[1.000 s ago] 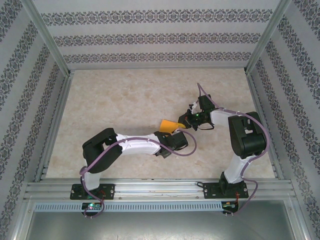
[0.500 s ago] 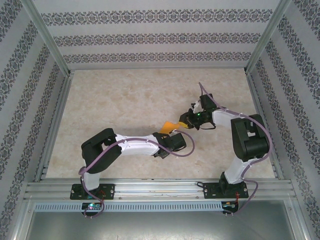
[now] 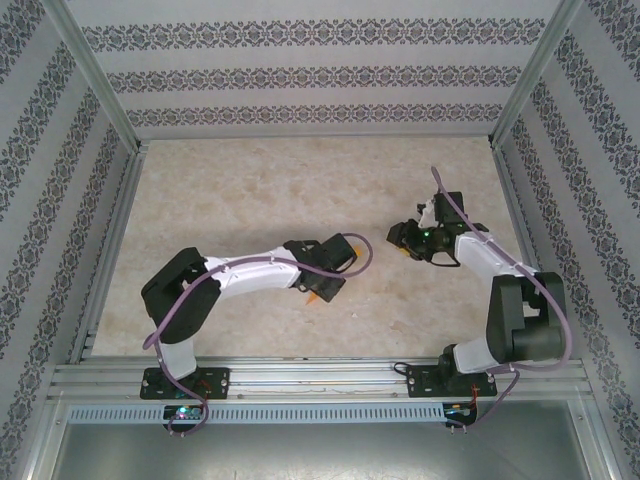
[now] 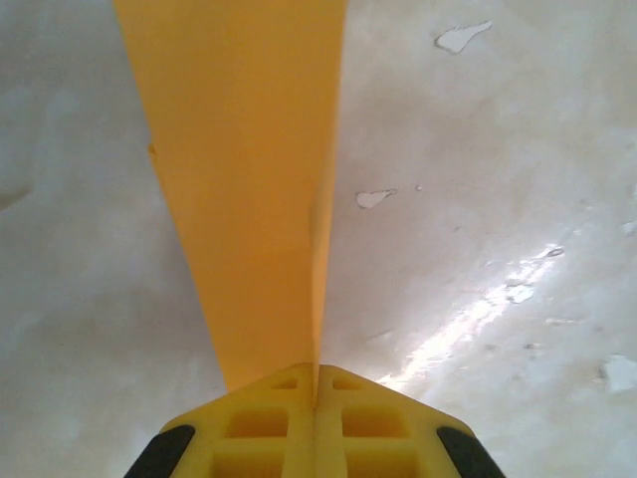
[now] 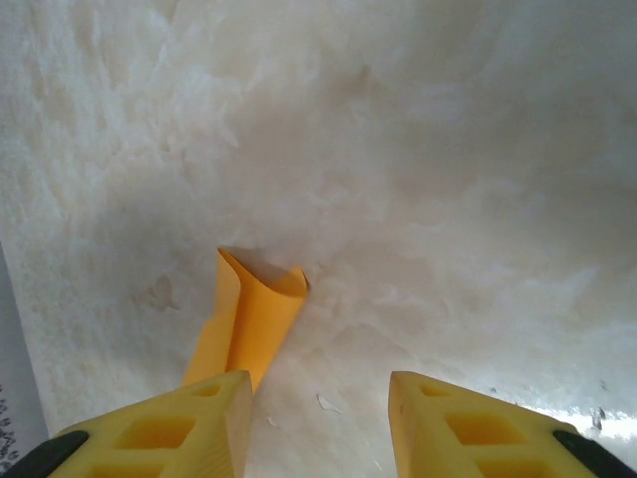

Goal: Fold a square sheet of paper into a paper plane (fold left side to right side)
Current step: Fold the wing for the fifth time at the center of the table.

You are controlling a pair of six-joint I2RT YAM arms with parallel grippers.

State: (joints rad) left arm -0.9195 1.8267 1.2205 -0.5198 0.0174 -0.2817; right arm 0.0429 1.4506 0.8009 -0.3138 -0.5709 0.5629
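Left wrist shows orange paper (image 4: pixel 239 179), tapering (folded lengthwise).

White arms (image 3: pixel 250 272) carry black joints (image 3: pixel 520 320), purple cables (image 3: pixel 371 256) and yellow end effector fingers (image 5: pixel 159 428).

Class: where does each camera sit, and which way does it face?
Top external: above, behind the bases, looking down on the beige marbled table; both arms show.
Left wrist: looks along the shut left gripper at the thin orange paper it pinches.
Right wrist: looks down past the open right gripper at the table.
Both wrist views share that paper.
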